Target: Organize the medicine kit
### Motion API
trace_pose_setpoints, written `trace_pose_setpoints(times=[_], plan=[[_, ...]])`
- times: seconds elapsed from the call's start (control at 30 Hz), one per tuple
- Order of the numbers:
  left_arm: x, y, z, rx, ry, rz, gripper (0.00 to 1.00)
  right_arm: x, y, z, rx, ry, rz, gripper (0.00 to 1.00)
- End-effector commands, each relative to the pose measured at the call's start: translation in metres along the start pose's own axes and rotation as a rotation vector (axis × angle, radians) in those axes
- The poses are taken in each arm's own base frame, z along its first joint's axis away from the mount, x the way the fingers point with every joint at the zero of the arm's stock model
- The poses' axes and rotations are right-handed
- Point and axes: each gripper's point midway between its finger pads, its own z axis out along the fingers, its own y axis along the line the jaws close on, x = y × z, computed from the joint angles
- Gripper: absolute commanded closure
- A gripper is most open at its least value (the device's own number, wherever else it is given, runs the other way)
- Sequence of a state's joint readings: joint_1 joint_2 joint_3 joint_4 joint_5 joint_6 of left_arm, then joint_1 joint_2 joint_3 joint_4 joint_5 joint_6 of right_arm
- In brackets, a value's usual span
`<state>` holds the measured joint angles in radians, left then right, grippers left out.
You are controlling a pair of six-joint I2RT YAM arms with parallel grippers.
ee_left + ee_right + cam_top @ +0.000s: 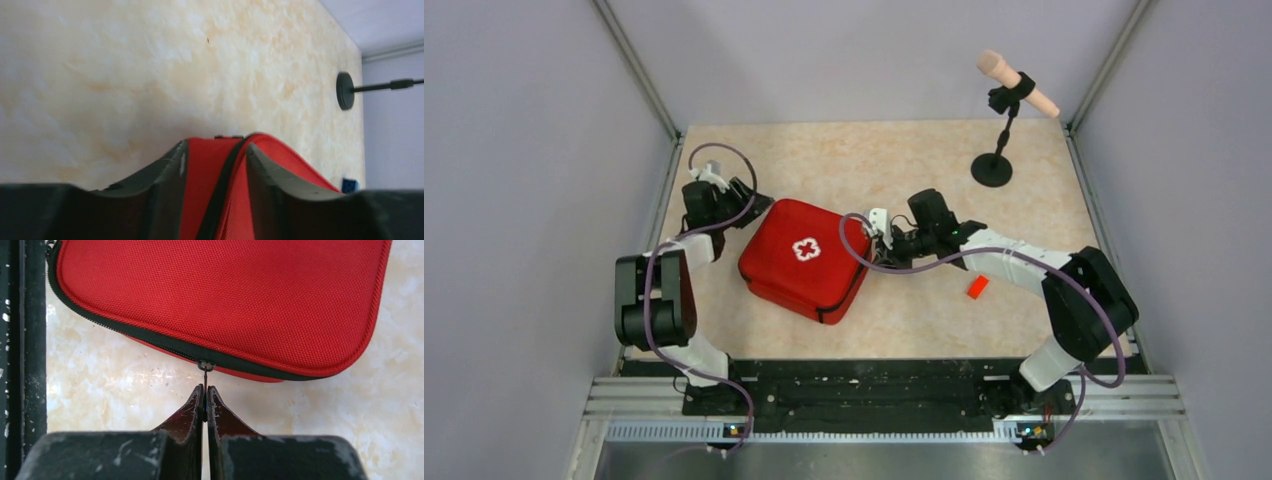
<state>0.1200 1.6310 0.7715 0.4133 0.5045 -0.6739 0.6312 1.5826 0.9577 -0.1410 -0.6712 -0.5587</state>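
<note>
The left gripper (214, 150) stands spread astride the far-left corner of the kit (804, 260); whether its fingers touch the fabric cannot be told. The kit lies in the middle of the table (874, 150), lid down and marked only with a white cross (805, 249), so its contents are hidden. The right gripper (205, 390) is pressed together on the zip pull (205, 371) at the kit's right edge, and a red block (977, 287) lies apart further right.
</note>
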Motion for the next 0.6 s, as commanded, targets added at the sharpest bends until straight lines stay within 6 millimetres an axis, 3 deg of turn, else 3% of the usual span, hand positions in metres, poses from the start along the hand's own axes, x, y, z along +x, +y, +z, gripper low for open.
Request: trace_pose_setpoints(times=[0.0, 0.07, 0.1, 0.2, 0.23, 0.33, 0.47, 0.57], plan=[[-0.077, -0.027, -0.015, 0.001, -0.197, 0.304, 0.45, -0.003, -0.03, -0.013, 0.059, 0.002, -0.024, 1.0], [-0.086, -0.044, -0.017, 0.063, -0.216, 0.399, 0.39, -0.003, -0.047, -0.019, 0.096, -0.001, -0.028, 1.0], [-0.09, -0.058, -0.015, 0.113, -0.214, 0.432, 0.31, -0.003, -0.055, -0.021, 0.115, -0.003, -0.03, 1.0], [-0.085, -0.11, 0.001, 0.4, -0.126, 0.557, 0.26, -0.003, -0.075, -0.025, 0.159, -0.006, -0.039, 1.0], [-0.079, -0.12, 0.011, 0.461, -0.075, 0.573, 0.1, -0.003, -0.081, -0.026, 0.17, -0.005, -0.043, 1.0], [-0.065, -0.142, 0.046, 0.604, 0.073, 0.596, 0.08, -0.004, -0.097, -0.027, 0.203, -0.004, -0.054, 1.0], [-0.021, -0.158, 0.081, 0.689, 0.181, 0.589, 0.03, -0.007, -0.116, -0.024, 0.227, -0.015, -0.05, 1.0], [0.018, -0.166, 0.093, 0.727, 0.267, 0.562, 0.01, -0.01, -0.125, -0.021, 0.242, -0.023, -0.056, 1.0]])
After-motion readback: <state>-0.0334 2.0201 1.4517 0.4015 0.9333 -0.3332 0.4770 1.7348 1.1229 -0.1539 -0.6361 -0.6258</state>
